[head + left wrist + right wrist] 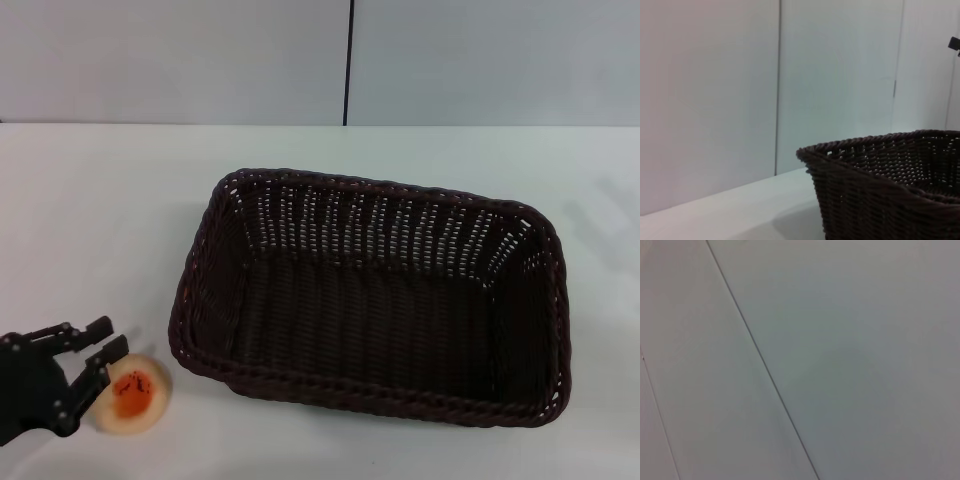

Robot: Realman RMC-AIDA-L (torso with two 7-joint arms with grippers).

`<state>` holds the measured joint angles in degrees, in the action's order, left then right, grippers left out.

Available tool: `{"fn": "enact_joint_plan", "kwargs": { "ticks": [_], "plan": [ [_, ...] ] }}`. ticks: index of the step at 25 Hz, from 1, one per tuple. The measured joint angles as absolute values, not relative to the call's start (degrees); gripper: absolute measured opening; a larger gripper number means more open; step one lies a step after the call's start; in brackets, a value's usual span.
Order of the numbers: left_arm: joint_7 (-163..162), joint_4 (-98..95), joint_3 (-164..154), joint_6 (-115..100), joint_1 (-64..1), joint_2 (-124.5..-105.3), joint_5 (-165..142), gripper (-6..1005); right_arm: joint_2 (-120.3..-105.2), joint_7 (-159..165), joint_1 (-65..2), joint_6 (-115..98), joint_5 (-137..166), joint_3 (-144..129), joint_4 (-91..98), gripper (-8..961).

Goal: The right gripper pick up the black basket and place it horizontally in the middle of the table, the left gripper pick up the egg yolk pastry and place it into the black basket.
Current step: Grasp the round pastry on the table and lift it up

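Observation:
The black basket (375,295) lies flat and lengthwise across the middle of the white table (100,210), open side up and empty. Its corner also shows in the left wrist view (880,190). The egg yolk pastry (131,394) lies on the table at the front left, just left of the basket's near corner. My left gripper (115,335) is low at the front left with its fingers open. Its lower finger (100,368) hovers a little above the pastry's left edge, and the pastry is not between the fingers. My right gripper is out of view.
A grey panelled wall (200,60) with a dark vertical seam runs behind the table's far edge. The right wrist view shows only wall panels (840,365). White tabletop (730,210) surrounds the basket on all sides.

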<state>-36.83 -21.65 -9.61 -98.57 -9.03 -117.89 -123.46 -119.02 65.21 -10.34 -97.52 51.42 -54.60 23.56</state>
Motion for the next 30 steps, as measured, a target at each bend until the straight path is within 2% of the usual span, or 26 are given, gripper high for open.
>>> {"fn": "enact_joint_plan", "kwargs": {
  "ticks": [5, 11, 16, 21, 24, 30],
  "plan": [
    [-37.09, -22.65, -10.73, -97.88, -8.75, -117.84, -124.56, 302, -118.93, 65.07, -10.00, -98.04, 51.43, -53.67, 22.78, 834],
    [-43.51, -23.39, -6.37, -98.05, -7.71, -117.77, -124.63, 70, -118.83, 63.83, -10.16, -98.05, 51.63, -53.53, 22.35, 834],
    [-43.71, -23.25, -6.29, -98.37, -7.53, -117.82, -124.92, 141, -118.82, 63.72, -10.53, -97.62, 51.86, -54.04, 22.32, 833],
    [-43.48, -23.20, -7.44, -98.79, -7.14, -117.85, -125.26, 367, -118.82, 63.66, -10.37, -97.51, 51.96, -53.71, 22.20, 833],
    [-43.59, -23.41, -8.25, -98.82, -7.06, -117.86, -126.23, 615, -118.82, 63.65, -10.33, -97.49, 51.99, -53.62, 22.09, 833],
    [-42.81, -23.64, -9.05, -98.41, -7.75, -117.94, -130.35, 768, -118.82, 63.63, -10.32, -97.40, 52.04, -53.61, 22.02, 833]
  ]
}}
